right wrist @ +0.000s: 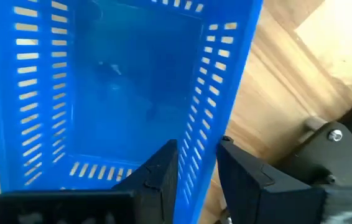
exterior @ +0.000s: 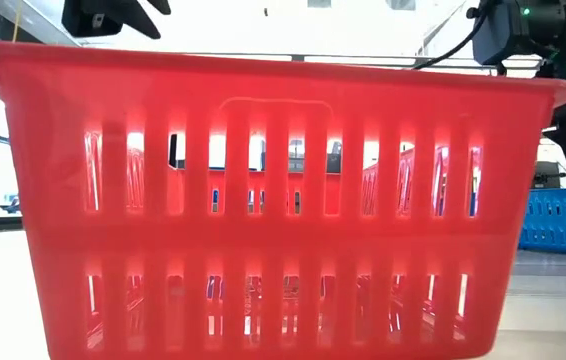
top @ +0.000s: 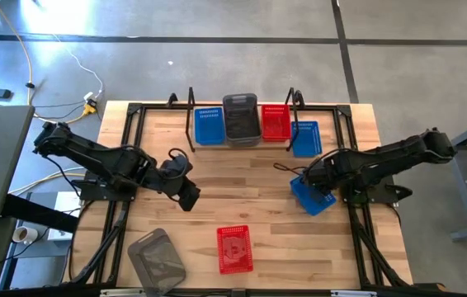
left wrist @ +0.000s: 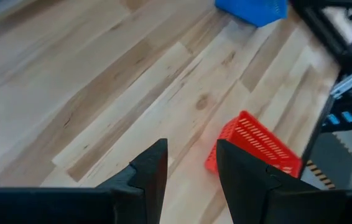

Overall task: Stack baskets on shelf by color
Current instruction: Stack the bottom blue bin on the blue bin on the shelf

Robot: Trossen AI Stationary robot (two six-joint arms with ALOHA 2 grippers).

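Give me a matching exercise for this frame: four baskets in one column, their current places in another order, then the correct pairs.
Things:
1. grey basket near the table's front edge
2. lone red basket
3. blue basket at the right gripper
4. grey basket on the shelf

Places:
A. between a blue and a red basket
B. one side wall between the right gripper's fingers
C. front-left table corner
D. table front, near the middle

Pairs: 1-C, 2-D, 3-B, 4-A

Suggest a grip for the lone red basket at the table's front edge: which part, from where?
Pinch one long side wall at the rim of the red basket, coming straight down. It sits upright, mouth open, clear on every side; its thin slotted wall fits between the fingers. The left gripper, open and empty, looks nearest.
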